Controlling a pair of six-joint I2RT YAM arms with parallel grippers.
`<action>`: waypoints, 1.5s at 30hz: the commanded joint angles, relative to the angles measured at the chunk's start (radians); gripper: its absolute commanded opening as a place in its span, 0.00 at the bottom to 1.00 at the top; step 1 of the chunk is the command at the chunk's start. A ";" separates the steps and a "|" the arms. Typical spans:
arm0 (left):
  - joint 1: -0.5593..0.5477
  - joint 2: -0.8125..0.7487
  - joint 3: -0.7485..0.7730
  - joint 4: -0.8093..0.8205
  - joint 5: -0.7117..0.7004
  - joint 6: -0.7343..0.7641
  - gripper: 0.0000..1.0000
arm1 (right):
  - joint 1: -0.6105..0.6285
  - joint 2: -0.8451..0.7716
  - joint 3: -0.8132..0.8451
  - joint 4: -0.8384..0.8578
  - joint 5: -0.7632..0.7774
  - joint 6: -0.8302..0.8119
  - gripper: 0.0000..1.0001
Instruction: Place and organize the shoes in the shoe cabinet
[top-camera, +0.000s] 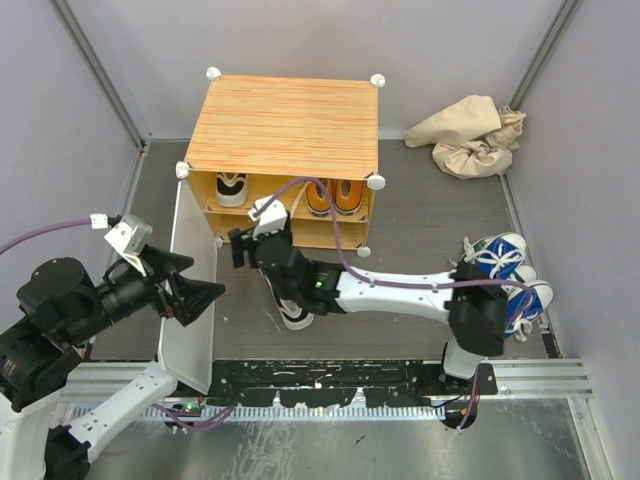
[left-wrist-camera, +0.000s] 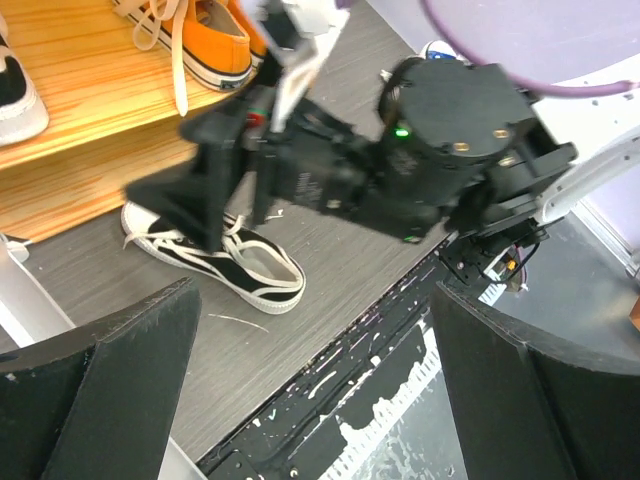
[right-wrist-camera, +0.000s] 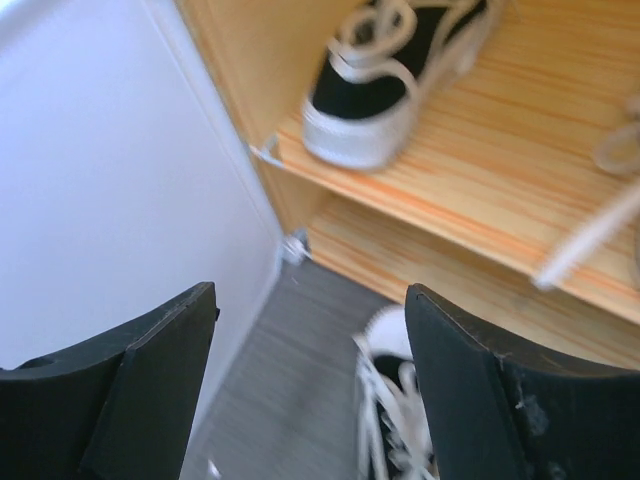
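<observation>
Your right claw (top-camera: 254, 240) is held up in front of the cabinet (top-camera: 285, 125), at the left end of its open front. Its two fingers are spread wide with nothing between them. In the right wrist view, the right claw (right-wrist-camera: 310, 295) looks down on the corner where the white door (right-wrist-camera: 100, 200) meets the cabinet frame.

The door (top-camera: 190, 300) is swung out to the left. Your left claw (top-camera: 205, 277) is just beside the door, also spread apart and empty. You cannot tell from these views whether it touches the door. In the left wrist view, the left claw (left-wrist-camera: 315, 295) faces the right arm across the floor (left-wrist-camera: 330, 270).

One white-and-black shoe (top-camera: 232, 188) stands on the upper shelf (right-wrist-camera: 500, 130) at its left end, and the right wrist view shows it (right-wrist-camera: 370, 90) near the shelf's front edge. The second white-and-black shoe (top-camera: 292, 308) lies on the floor in front of the cabinet, partly under the right forearm. It is clearer from the left wrist (left-wrist-camera: 225, 265), resting upright on its sole.

The orange pair (top-camera: 333, 196) sits side by side on the same shelf, toward the right. The blue pair (top-camera: 512, 268) is on the floor at the far right, near the right arm's base and well apart from the cabinet. A beige cloth bundle (top-camera: 470, 135) lies at the back right
</observation>
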 joint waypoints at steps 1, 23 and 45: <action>-0.001 -0.017 -0.035 0.089 0.009 -0.012 0.98 | 0.014 -0.195 -0.191 -0.175 0.017 0.058 0.81; 0.000 0.001 -0.109 0.102 -0.025 -0.018 0.98 | 0.060 -0.317 -0.500 -0.325 -0.315 0.174 0.81; -0.001 -0.037 -0.127 0.091 -0.031 -0.037 0.98 | 0.096 -0.233 -0.580 -0.242 -0.067 0.240 0.02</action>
